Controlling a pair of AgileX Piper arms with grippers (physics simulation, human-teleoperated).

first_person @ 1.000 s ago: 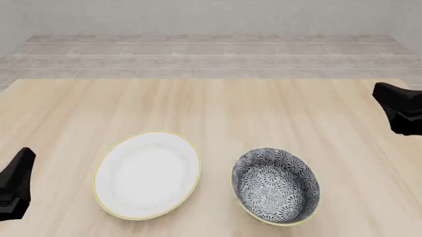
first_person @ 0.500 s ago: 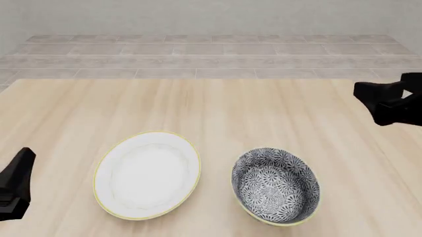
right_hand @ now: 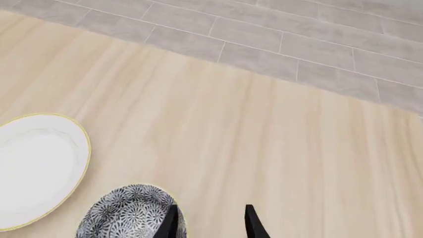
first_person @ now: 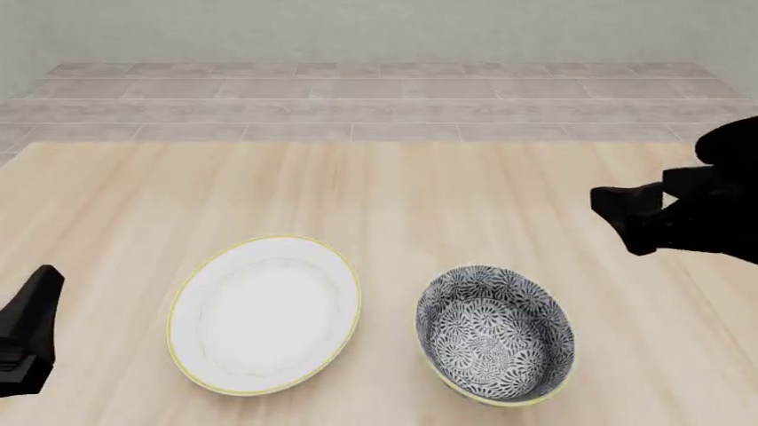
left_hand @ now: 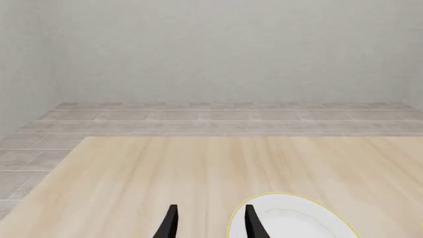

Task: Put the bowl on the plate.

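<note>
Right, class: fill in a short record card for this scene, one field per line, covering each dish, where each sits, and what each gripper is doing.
bowl: blue-and-white floral round bowl, on the table, right of the plate, untouched
plate: plain white round plate with yellow rim, bare, apart from the bowl
surface: pale wooden table
left gripper: open, low at the table's left edge, beside the plate
right gripper: open, raised, beyond the bowl
task status: bowl not yet on plate

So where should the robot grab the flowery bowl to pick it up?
Probably the bowl's rim on its right side, one finger inside and one outside. The wall is thin and stands up, and the right gripper, jaws open, is nearest. The plate lies to the bowl's left.
</note>
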